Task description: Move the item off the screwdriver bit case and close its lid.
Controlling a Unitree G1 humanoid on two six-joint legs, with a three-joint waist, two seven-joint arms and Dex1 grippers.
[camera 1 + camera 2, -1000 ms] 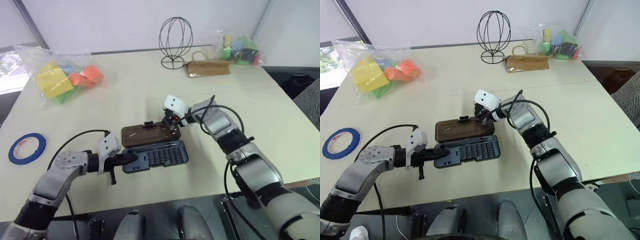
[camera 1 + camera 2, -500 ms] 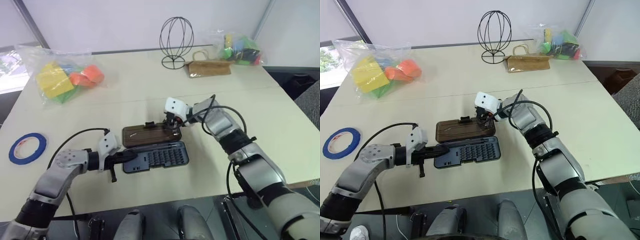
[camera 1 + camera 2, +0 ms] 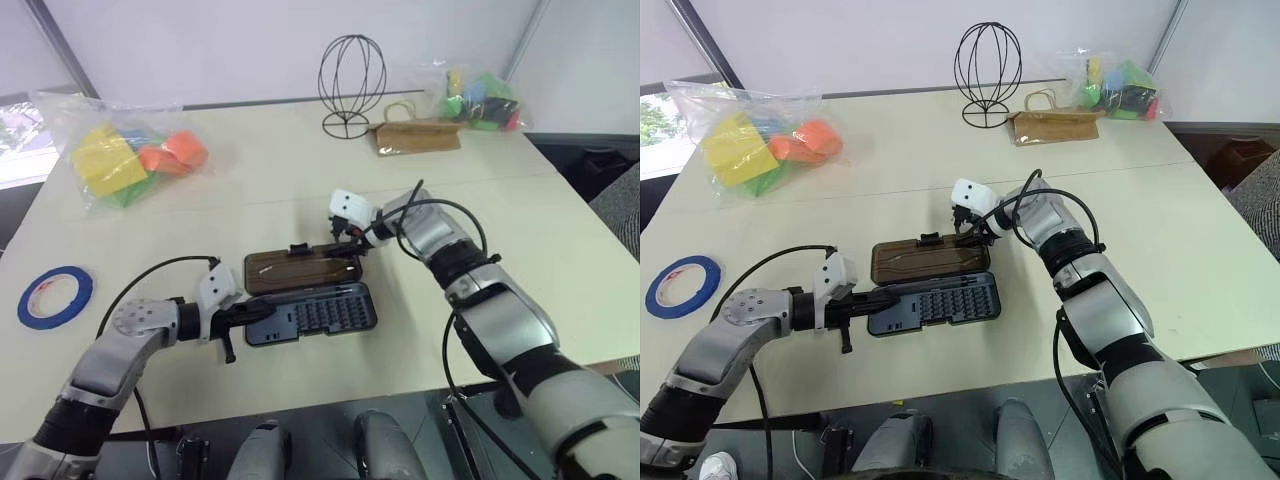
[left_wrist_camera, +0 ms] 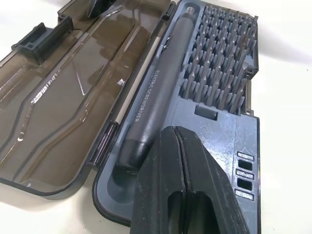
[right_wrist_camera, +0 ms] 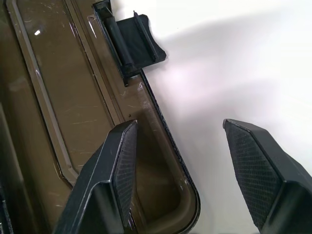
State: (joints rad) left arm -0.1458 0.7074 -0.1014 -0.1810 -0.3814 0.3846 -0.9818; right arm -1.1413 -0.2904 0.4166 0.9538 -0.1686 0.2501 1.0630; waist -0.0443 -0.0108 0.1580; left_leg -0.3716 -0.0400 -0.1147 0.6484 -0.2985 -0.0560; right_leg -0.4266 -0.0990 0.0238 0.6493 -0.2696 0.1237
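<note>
Task under way: screwdriver bit case [image 3: 312, 298] lying open w/ lid [image 3: 305, 272] flat beside tray [image 3: 325, 312], nothing on lid, right gripper [image 3: 349, 240] apart astride lid's right corner, left gripper [image 3: 255, 315] together, pressing tray's end opposite; only closing left to do.

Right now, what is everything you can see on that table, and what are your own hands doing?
Screwdriver bit case: one, grey-blue tray, lying open at the near middle of the table.
Lid: one, dark brown, folded flat behind the tray.
Tape roll: one, blue, far left.
Bag of blocks: one, clear, holding yellow, orange and green blocks, back left.
Wire stand: one, black, at the back.
Paper bag: one, brown, back right.
Second bag of toys: one, clear, back right corner.
Table: one, cream.
Left gripper: shut, resting on the tray's left end.
Right gripper: open, at the lid's right end.
</note>
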